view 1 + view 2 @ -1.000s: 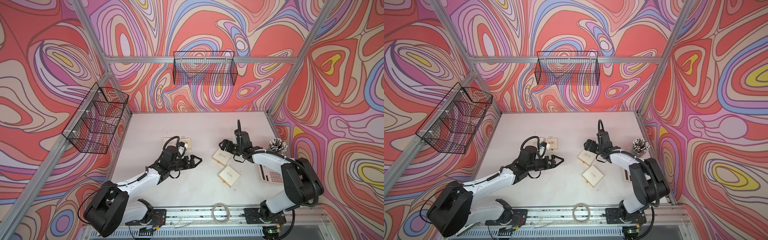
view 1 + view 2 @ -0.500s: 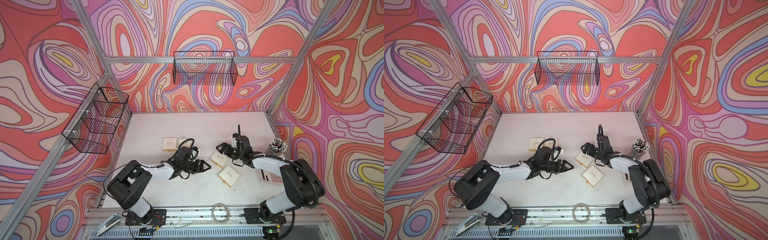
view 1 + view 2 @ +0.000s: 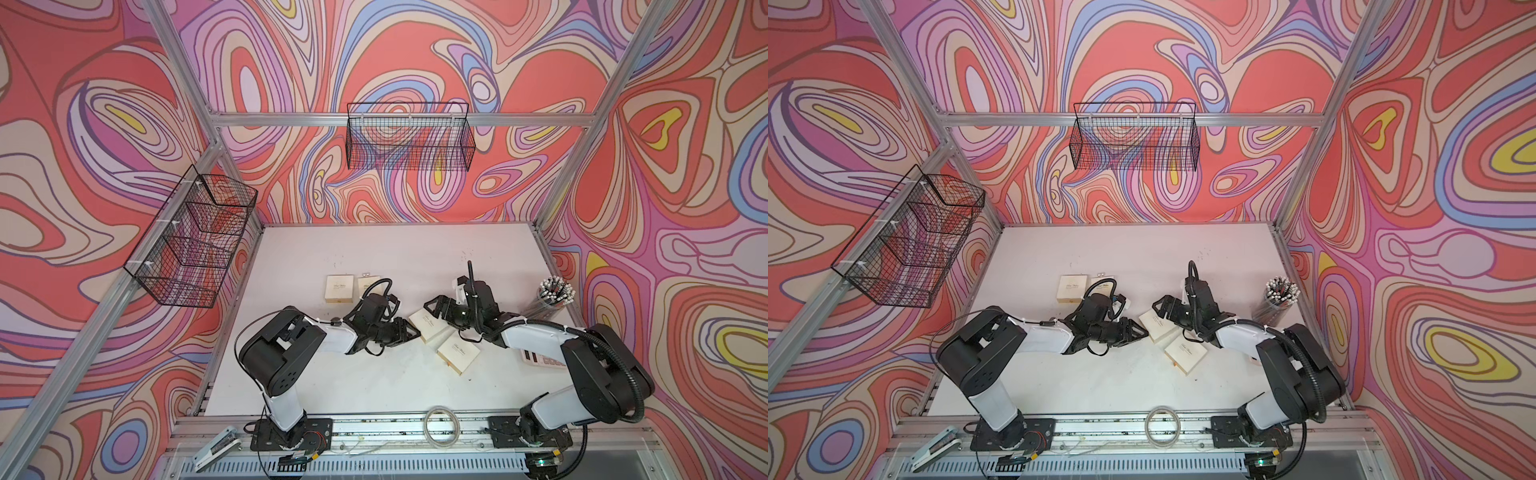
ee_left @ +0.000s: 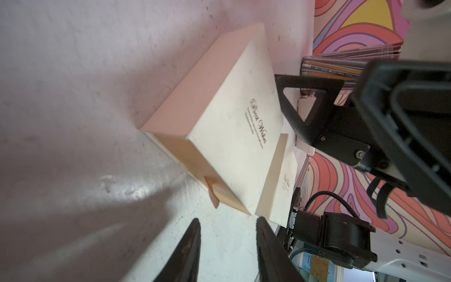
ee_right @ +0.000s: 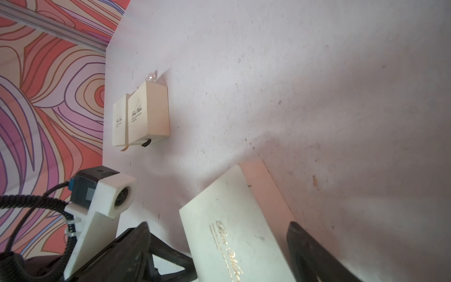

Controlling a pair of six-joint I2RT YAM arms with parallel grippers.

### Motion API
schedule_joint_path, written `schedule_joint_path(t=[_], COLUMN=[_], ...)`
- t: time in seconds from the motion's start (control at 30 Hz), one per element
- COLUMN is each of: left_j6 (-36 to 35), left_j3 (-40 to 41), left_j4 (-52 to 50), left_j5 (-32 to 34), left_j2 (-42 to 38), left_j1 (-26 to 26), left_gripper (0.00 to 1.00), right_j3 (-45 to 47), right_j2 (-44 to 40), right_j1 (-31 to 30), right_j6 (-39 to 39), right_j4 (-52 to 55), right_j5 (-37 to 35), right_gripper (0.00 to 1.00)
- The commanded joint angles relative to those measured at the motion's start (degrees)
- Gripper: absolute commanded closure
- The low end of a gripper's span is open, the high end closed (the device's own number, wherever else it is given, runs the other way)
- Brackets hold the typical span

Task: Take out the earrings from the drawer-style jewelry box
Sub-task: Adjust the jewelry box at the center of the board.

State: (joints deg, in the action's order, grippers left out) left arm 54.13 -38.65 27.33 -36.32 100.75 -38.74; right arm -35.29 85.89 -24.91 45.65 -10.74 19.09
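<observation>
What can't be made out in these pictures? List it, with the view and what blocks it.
- Earrings: none seen in the near box, any view; its shut drawer hides the contents.
- Small pale bead by a far box, right wrist view: too small to identify.
- Right jaws, right wrist view: the bottom edge cuts off them and the near box, so contact is unclear.
</observation>
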Motion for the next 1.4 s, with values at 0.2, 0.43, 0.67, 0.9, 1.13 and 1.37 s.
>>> schedule_joint_path(t=[0.2,0.43,0.67,0.9,1.13,1.37], left_j6=[1.8,1.2,-0.3,0.1,0.9,-0.9], left_j3=[-1.8,-2.5,-3.6,-3.6,-2.6,-2.0], left_j4=[3.5,3.5,1.4,2.5,3.7,-0.4], left_j5=[0.5,1.4,2.1,1.0,0.6,2.4], left_j2=[3.1,3.9,4.1,4.4,4.4,2.3], left_j1=[-0.2,-0.2,-0.2,-0.2,-0.2,-0.5], left_gripper=[0.74,0.8,0.92,1.0,1.0,1.0], right_j3=[0.6,0.4,-0.3,-0.3,0.5,0.8], right_j2=[-0.5,-1.8,-5.8,-8.9,-3.9,-0.9], right_j1=[-0.5,-0.6,-2.7,-7.6,-11.2,-11.5], right_j6=[1.1,0.6,-2.5,-4.4,-2.7,-2.3], right_j4=[-0.8,0.6,4.2,2.8,-2.6,-2.7], right_j5=[0.2,0.0,-2.7,-4.4,-5.0,-7.4], right_gripper=[0.1,0.1,0.1,0.09,0.1,0.1])
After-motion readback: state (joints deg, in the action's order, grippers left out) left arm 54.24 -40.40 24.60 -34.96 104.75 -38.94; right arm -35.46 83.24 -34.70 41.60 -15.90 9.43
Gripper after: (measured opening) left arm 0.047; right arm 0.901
